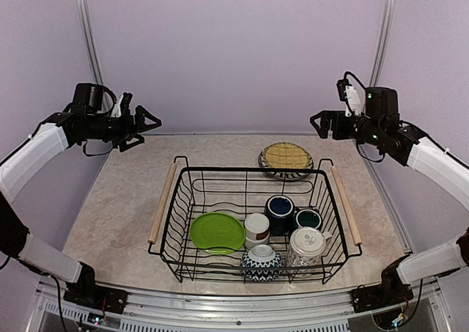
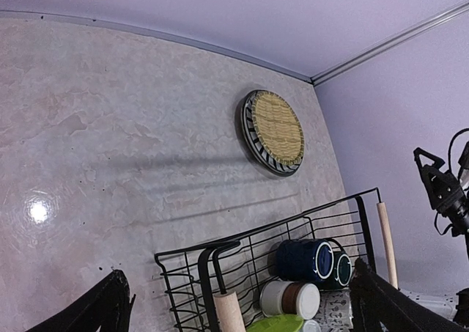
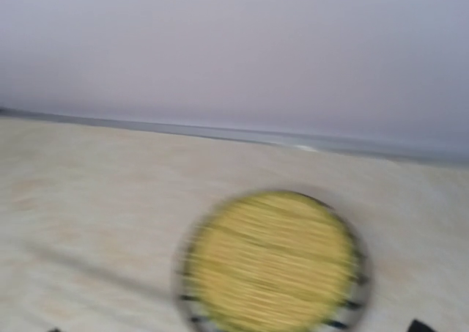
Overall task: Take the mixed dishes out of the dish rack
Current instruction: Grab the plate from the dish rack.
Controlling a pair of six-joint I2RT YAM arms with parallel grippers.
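The black wire dish rack (image 1: 253,169) stands mid-table with wooden handles on its short sides. In it lie a lime-green plate (image 1: 217,231), a white cup with a brown band (image 1: 256,229), a dark blue mug (image 1: 279,212), a teal mug (image 1: 307,218), a white patterned cup (image 1: 306,245) and a blue-white patterned bowl (image 1: 261,262). The woven yellow plate (image 1: 286,156) sits on the striped plate (image 1: 272,172) on the table behind the rack. My left gripper (image 1: 143,127) is open and empty, high at the left. My right gripper (image 1: 320,123) is open and empty, high at the right.
The left wrist view shows the rack's corner (image 2: 220,255), its mugs (image 2: 304,260) and the stacked plates (image 2: 272,130). The right wrist view is blurred and looks down on the yellow plate (image 3: 271,262). Lilac walls close the back and sides.
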